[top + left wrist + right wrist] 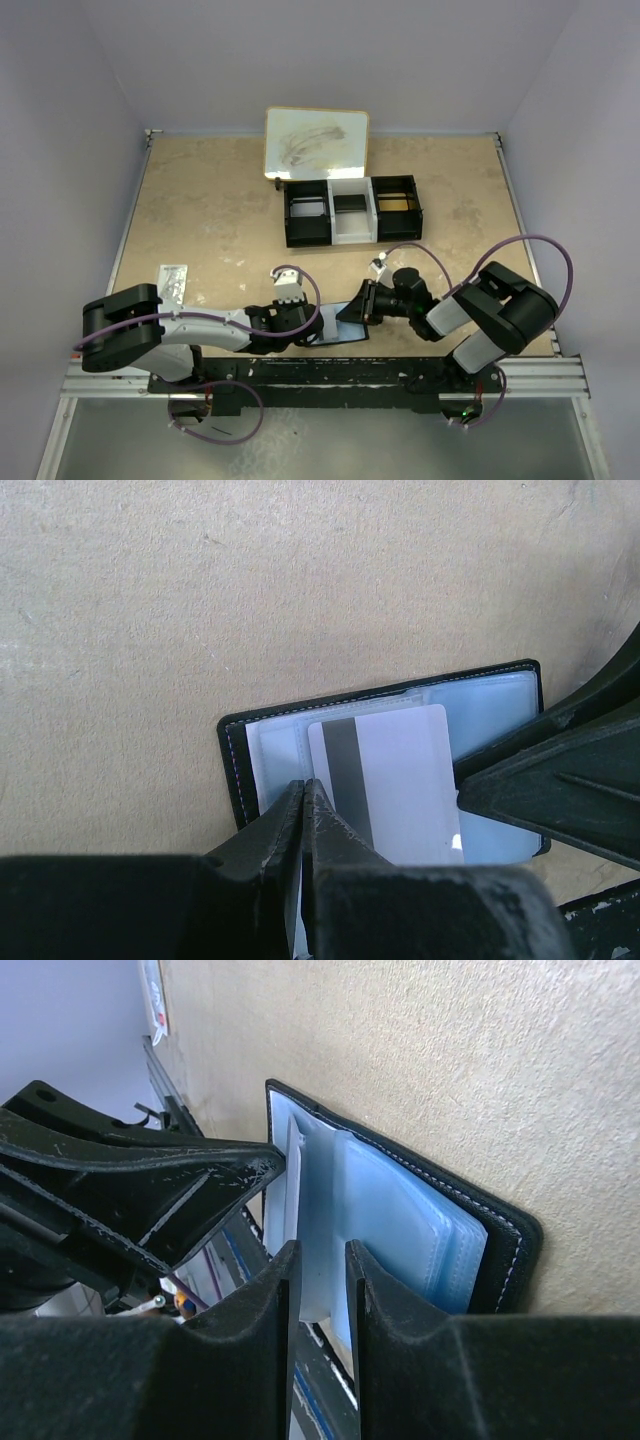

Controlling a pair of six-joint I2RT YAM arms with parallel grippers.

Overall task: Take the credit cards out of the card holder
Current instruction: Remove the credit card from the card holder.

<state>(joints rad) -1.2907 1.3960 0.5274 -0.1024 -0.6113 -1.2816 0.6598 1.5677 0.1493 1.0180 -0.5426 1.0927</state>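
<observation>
The card holder (350, 320) lies open on the table near the front edge, its black stitched border (232, 770) framing pale blue pocket leaves (400, 1220). A white card (400, 780) with a grey stripe sticks out of a pocket toward me. My left gripper (303, 785) is shut, pinching a thin edge of the holder just left of that card. My right gripper (318, 1250) reaches in from the opposite side with its jaws a little apart. A pale leaf stands loosely in the gap. In the top view the left gripper (318, 326) and right gripper (368, 300) meet over the holder.
A black-and-white three-compartment tray (350, 210) stands mid-table, with a smudged whiteboard (316, 142) behind it. A small clear packet (173, 280) lies at the left. The metal rail (320, 375) carrying the arm bases runs just below the holder.
</observation>
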